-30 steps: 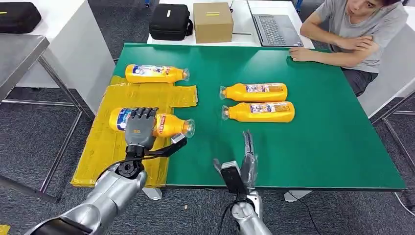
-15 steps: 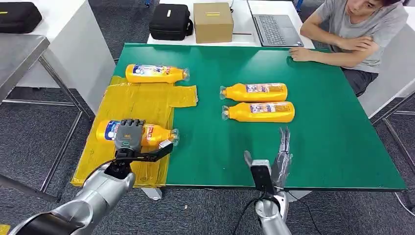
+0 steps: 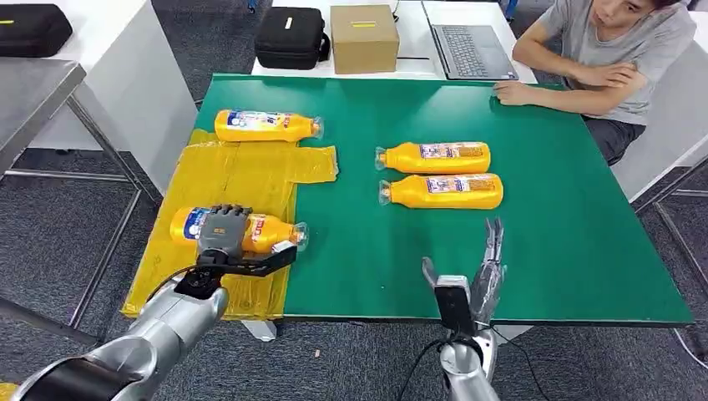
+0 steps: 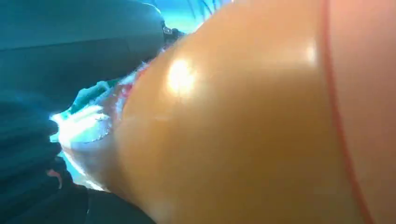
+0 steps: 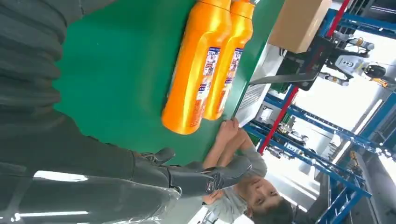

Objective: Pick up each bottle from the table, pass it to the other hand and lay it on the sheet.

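Observation:
My left hand [image 3: 222,236] grips an orange bottle [image 3: 265,231] across its middle, lying sideways over the near part of the yellow sheet [image 3: 238,171]; whether it touches the sheet I cannot tell. Close up, the held bottle's orange body [image 4: 243,130] sits right against the left wrist camera. Another bottle [image 3: 267,125] lies at the sheet's far edge. Two more bottles [image 3: 434,156] [image 3: 444,190] lie side by side on the green table [image 3: 568,234], also seen as a near bottle [image 5: 198,74] and a far bottle [image 5: 236,51]. My right hand [image 3: 482,276] is open at the table's front edge, fingers straight, short of them.
A person [image 3: 622,50] sits at the far right corner with forearms on the table. Beyond the table stand a laptop [image 3: 467,46], a cardboard box [image 3: 362,35] and a black bag [image 3: 290,38]. A steel table [image 3: 33,92] stands to the left.
My left hand has carried the bottle left and nearer, over the sheet's front part. My right hand has moved right along the front edge, fingers still straight.

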Robot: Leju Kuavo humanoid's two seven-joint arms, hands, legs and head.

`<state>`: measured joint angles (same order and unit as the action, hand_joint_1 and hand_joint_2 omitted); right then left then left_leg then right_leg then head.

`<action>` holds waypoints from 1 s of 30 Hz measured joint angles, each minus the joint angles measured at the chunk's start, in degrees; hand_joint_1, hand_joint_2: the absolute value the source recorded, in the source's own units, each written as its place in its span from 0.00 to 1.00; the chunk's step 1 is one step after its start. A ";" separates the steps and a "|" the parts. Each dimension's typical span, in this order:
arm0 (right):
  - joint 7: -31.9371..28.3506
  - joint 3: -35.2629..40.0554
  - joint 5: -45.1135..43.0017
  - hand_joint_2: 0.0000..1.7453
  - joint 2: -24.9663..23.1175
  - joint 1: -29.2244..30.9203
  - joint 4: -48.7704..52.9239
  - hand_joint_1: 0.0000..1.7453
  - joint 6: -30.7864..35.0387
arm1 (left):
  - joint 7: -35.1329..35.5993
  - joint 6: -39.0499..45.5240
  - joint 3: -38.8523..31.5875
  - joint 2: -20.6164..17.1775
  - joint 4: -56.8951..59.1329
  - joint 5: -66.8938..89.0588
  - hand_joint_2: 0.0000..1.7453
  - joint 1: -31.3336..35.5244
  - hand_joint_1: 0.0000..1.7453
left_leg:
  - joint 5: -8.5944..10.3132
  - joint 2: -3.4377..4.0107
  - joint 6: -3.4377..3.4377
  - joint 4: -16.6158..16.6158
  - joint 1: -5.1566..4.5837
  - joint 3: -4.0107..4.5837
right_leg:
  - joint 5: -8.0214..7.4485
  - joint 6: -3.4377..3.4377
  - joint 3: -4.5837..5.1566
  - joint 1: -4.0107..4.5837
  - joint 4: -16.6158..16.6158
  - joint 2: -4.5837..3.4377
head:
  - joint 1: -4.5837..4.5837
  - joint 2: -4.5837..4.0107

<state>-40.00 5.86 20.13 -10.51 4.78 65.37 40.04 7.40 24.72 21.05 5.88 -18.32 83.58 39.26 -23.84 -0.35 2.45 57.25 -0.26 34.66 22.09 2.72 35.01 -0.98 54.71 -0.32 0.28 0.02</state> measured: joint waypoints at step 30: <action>0.00 -0.33 -0.18 1.00 0.07 -0.76 0.79 0.00 0.00 | -8.81 1.02 -3.04 5.71 -0.46 -0.79 0.00 -1.80 0.00 | 0.00 0.01 0.01 0.01 -0.01 0.01 | -0.01 0.01 0.02 0.00 0.00 0.00 | 0.02 0.00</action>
<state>-40.00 5.53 19.95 -10.45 4.02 66.16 40.04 -1.42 25.75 18.01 11.58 -18.77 82.79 37.46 -23.83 -0.34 2.46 57.26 -0.27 34.67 22.08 2.73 35.02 -0.98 54.72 -0.32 0.31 0.02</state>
